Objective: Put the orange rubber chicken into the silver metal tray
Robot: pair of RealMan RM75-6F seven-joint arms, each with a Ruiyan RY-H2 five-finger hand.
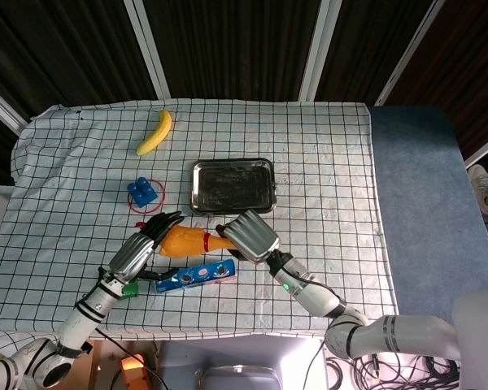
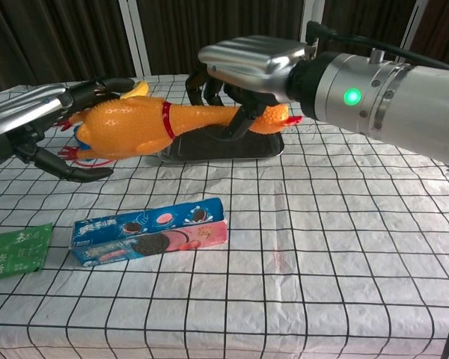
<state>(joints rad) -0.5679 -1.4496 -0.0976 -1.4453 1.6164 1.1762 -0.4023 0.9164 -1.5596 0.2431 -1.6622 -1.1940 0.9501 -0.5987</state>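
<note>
The orange rubber chicken [image 1: 187, 240] [image 2: 135, 126] hangs level above the cloth, just in front of the silver metal tray [image 1: 232, 185] [image 2: 224, 148]. My right hand [image 1: 250, 236] [image 2: 243, 71] grips its neck from above, near the head. My left hand [image 1: 140, 249] [image 2: 37, 123] reaches around the chicken's rear with its fingers spread. The upper fingers [image 2: 105, 86] lie past the body and the lower one [image 2: 78, 173] sits below it with a gap. The tray holds nothing.
A blue and pink biscuit pack [image 1: 195, 274] [image 2: 150, 232] lies in front of the chicken. A green packet [image 2: 15, 250] is by my left wrist. A blue block [image 1: 143, 192] and a banana [image 1: 154, 133] lie further back on the left.
</note>
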